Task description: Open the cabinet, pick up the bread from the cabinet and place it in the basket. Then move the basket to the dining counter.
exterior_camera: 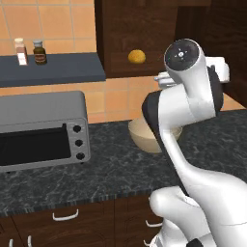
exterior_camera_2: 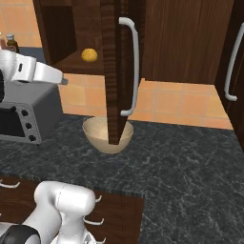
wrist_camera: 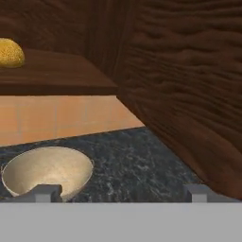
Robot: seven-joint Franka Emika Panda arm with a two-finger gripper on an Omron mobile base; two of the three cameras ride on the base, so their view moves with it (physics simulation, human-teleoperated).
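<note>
The bread (exterior_camera: 137, 57), a small round golden-orange bun, sits on the shelf of the open cabinet (exterior_camera: 144, 29), near the top centre of the left base view. In the right base view the bun (exterior_camera_2: 89, 55) is in the upper left, on the dark shelf behind the swung-out door (exterior_camera_2: 114, 71), whose edge runs down the middle of the frame with its long curved silver handle (exterior_camera_2: 132, 66) just to the right. In my hand view the bun (wrist_camera: 10, 53) is at the far upper left, on the shelf board, and the wood-grain door fills the right side.

Below the shelf, on the black speckled worktop (exterior_camera: 111, 169), stands the basket (exterior_camera: 144, 137), a round tan bowl with nothing in it. In my hand view it lies at the lower left (wrist_camera: 47, 172), close to my left fingertip (wrist_camera: 46, 193).

My gripper (wrist_camera: 122, 194) is spread wide and holds nothing; the two fingertips stand far apart at the bottom of the hand view. A grey toaster oven (exterior_camera: 43, 128) sits at the left of the left base view, with two small bottles (exterior_camera: 30, 52) on a shelf above it.

I judge that the cabinet step is done and the reach for the bread is in hand. The next move calls for lifting and turning toward the upper left, bringing the bun between my fingers while keeping clear of the door edge and the shelf lip.
</note>
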